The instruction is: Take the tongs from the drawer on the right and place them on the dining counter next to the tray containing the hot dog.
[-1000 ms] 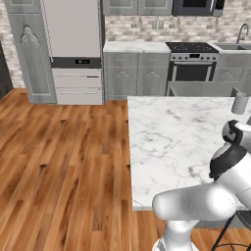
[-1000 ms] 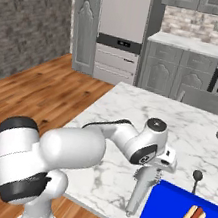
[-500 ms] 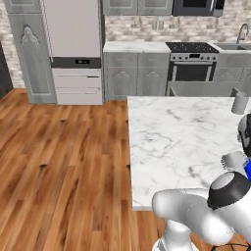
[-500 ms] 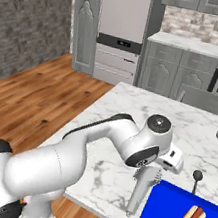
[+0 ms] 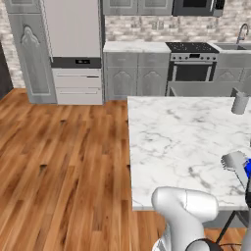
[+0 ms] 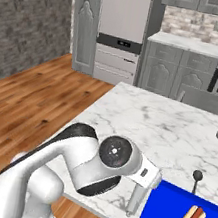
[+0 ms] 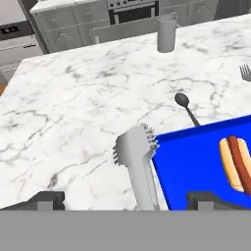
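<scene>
1 tongs (image 7: 138, 166) beside tray (image 7: 196, 166) | handles cut off | gripper (image 7: 126, 200) spread

In the hand view, we see the tray (image 7: 196, 169) cut off at the right and bottom edges. The tongs (image 7: 139, 164) run off the bottom. A fork (image 7: 245, 72) is cut at the right edge.

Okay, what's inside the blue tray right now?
The tray holds one hot dog near its far side. The tongs lie outside, along its edge. Its near end is cut off in the hand view.
</scene>
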Tool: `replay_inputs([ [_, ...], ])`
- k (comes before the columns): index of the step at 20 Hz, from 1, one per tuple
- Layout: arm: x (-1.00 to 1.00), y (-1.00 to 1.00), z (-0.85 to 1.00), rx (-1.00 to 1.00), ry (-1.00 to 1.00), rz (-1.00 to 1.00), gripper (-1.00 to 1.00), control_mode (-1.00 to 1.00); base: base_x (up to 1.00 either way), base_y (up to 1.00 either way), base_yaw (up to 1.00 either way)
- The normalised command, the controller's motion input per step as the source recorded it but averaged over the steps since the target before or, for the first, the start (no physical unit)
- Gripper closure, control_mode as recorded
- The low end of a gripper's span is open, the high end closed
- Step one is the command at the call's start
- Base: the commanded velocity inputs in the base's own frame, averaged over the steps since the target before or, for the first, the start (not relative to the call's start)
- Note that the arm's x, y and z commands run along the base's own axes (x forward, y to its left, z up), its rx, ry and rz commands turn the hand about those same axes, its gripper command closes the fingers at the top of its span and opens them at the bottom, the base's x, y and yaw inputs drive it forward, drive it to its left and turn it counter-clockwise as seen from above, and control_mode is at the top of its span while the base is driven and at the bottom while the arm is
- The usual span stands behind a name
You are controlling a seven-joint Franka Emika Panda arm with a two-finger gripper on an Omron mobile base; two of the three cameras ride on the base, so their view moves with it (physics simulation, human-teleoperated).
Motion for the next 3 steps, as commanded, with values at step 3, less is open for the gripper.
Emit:
replay_inputs([
  [3,-1.0,1.0,-0.01,-0.32,-0.37,-0.04,-1.0,-1.0,0.0,0.0,0.0],
])
